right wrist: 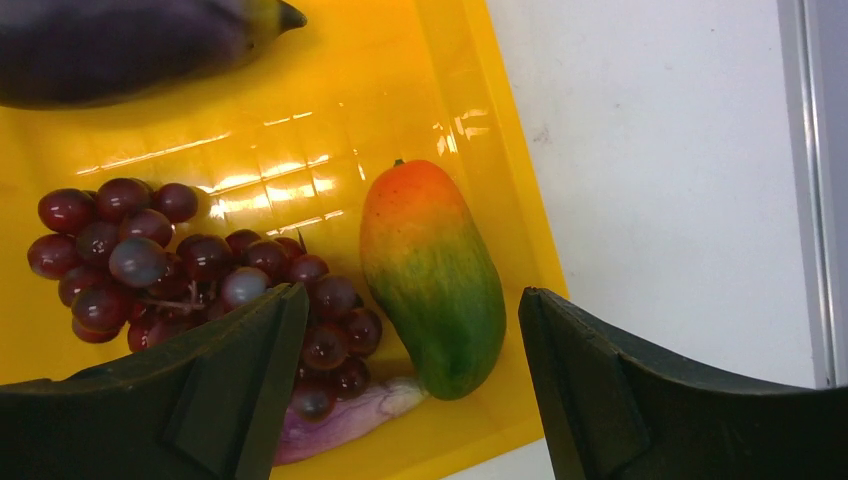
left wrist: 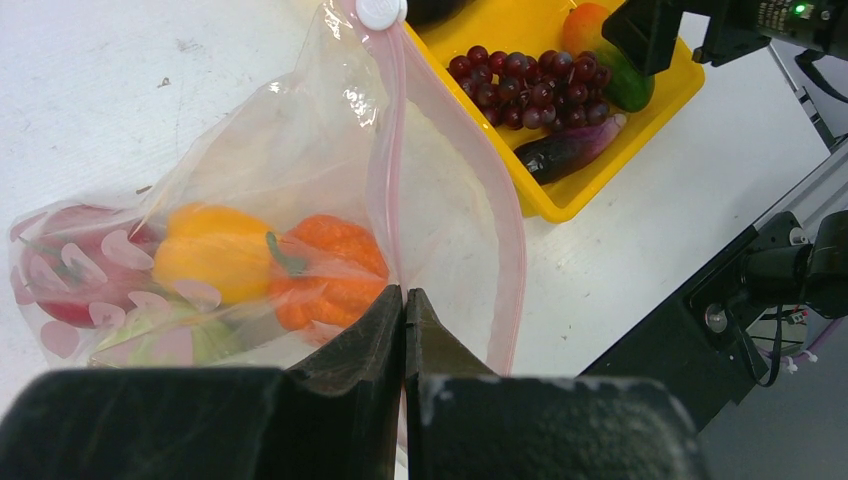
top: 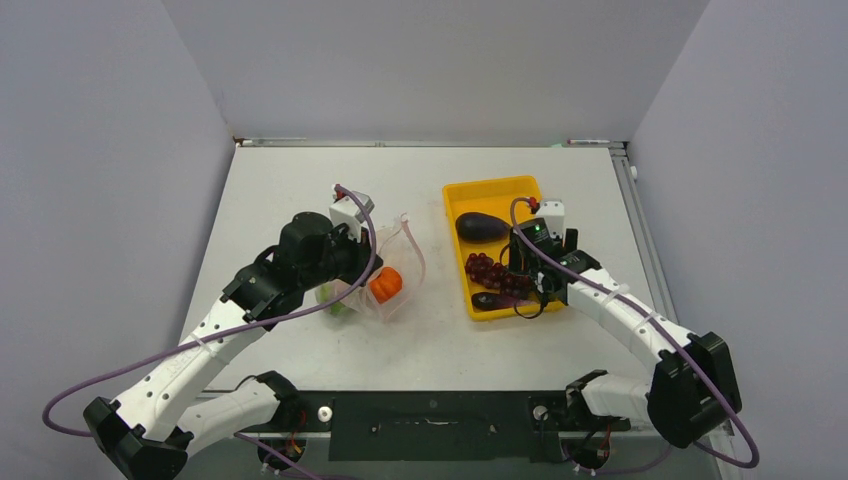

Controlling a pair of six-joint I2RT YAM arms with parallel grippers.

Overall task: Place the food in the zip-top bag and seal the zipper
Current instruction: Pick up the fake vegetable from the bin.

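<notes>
Left fingers [left wrist: 370, 340]: found pressed fully together. The near run of the zipper [left wrist: 388, 150] leads straight down into the closed tips, so the zip-top bag [left wrist: 300, 140] is judged to be pinched there at its mouth edge. The far run of the strip bows away to the right, and the mouth stands open. A white slider [left wrist: 380, 12] is seen at the far end of the strip.

Bag position: the bag is lying on the bench [top: 300, 180], left of centre, just beside the left wrist and only a short way from the yellow tray [top: 490, 187].

Contents noted through the clear plastic:
- an orange pumpkin [left wrist: 335, 265];
- a yellow pepper [left wrist: 210, 255] touching the pumpkin;
- a red piece [left wrist: 60, 270] at the closed end;
- a green piece [left wrist: 170, 340] beneath the pepper.

Right fingers [right wrist: 230, 390]: found spread wide, with nothing gripped. They are held above the near end of the tray, one on each side of an orange-and-green mango-shaped fruit [right wrist: 435, 280]. The right-hand finger stands clear of the fruit. The left-hand finger overlaps the grape cluster [right wrist: 180, 260] in the wrist view; contact there cannot be confirmed.

Food remaining in the tray:
- the mango-shaped fruit, lying along the right-hand wall;
- the dark red grape cluster just beside it, touching it;
- a large dark purple eggplant [right wrist: 120, 50] at the far end;
- a slender purple-and-white piece [right wrist: 350, 420] at the near wall, partly under the grapes.
</notes>
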